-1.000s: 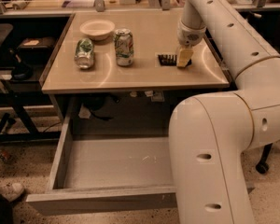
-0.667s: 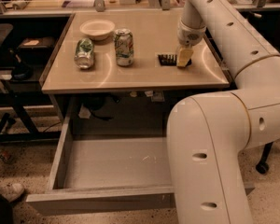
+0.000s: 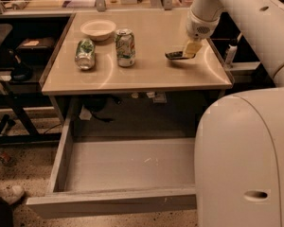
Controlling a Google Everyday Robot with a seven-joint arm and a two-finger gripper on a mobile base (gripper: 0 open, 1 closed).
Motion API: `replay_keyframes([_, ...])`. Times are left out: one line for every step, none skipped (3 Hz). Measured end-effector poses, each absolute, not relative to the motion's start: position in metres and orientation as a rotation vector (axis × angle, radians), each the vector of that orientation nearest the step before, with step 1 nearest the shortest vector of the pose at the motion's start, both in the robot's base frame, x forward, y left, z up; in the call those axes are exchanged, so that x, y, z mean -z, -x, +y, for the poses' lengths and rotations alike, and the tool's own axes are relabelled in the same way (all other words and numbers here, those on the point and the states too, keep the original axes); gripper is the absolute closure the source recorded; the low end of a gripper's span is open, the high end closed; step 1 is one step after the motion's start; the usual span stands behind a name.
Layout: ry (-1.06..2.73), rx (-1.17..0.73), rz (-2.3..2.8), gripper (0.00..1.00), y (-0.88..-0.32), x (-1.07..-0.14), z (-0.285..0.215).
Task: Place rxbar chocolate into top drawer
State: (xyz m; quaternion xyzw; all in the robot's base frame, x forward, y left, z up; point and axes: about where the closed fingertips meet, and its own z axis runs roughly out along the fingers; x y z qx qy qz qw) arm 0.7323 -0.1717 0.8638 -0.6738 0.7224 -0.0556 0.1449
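The rxbar chocolate (image 3: pixel 174 56) is a small black bar at the right side of the tan table (image 3: pixel 146 72). My gripper (image 3: pixel 191 49) reaches down from above at the bar's right end and is shut on it. The bar is held up a little off the table. The top drawer (image 3: pixel 128 167) is pulled open below the table's front edge. Its flat grey bottom is bare and its long front panel (image 3: pixel 113 203) is nearest to me. My arm's large white body hides the drawer's right part.
A white bowl (image 3: pixel 98 29) sits at the table's back left. A green-and-white soda can (image 3: pixel 125 47) stands upright, and another (image 3: pixel 85 54) lies on its side to its left. A dark shelf unit (image 3: pixel 19 51) stands left of the table.
The bar has shifted slightly right and has been lifted off the table in the gripper. The cans, bowl and drawer have not moved.
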Motion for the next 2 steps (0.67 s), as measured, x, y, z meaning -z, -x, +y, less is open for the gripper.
replay_keyframes([1.942,0.16,2.082,1.0,-0.7322,-0.8637,-0.1717])
replay_keyframes([1.965,0.141,2.111,1.0,-0.7244,-0.8572,-0.1712])
